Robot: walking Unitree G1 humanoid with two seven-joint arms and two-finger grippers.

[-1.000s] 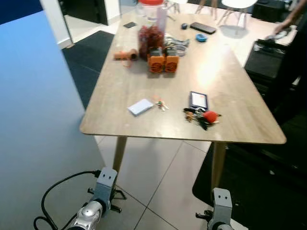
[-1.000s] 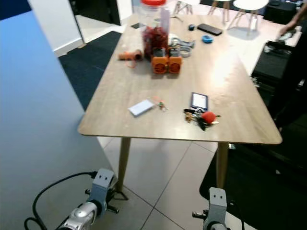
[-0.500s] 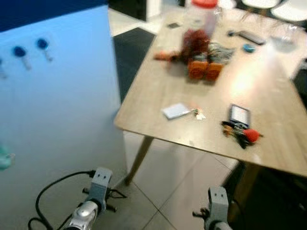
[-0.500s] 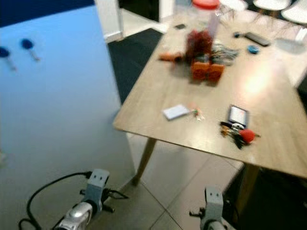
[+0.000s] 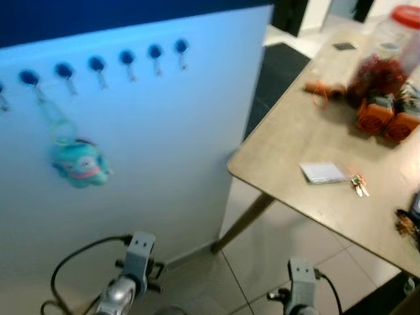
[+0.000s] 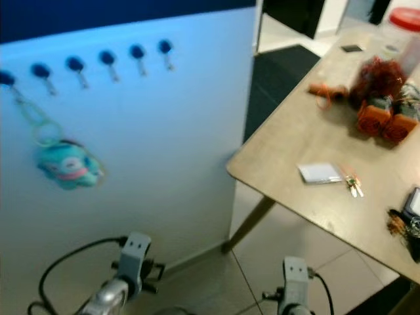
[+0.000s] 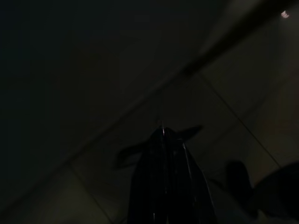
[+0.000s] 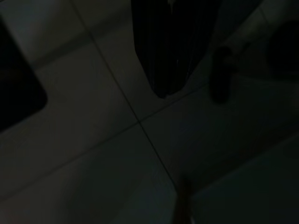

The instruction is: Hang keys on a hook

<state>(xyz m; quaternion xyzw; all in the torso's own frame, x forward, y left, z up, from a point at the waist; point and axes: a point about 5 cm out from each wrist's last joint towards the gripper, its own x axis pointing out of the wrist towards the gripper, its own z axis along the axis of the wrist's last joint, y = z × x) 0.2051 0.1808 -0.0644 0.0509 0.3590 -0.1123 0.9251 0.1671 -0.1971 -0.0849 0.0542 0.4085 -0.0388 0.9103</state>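
Both arms just hang low: the left gripper and right gripper each look pinched closed with nothing in them, pointing at dim floor tiles. Up top, the head views give the real scene: a row of blue hooks on the pale panel, with a teal plush keychain dangling off one. The small keys sit on the wooden table right beside a white card, well apart from the hooks.

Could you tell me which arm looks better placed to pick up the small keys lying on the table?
Probably the right. The small keys lie on the table to the robot's right, beside the white card; the left claw hangs idle by the hook board.
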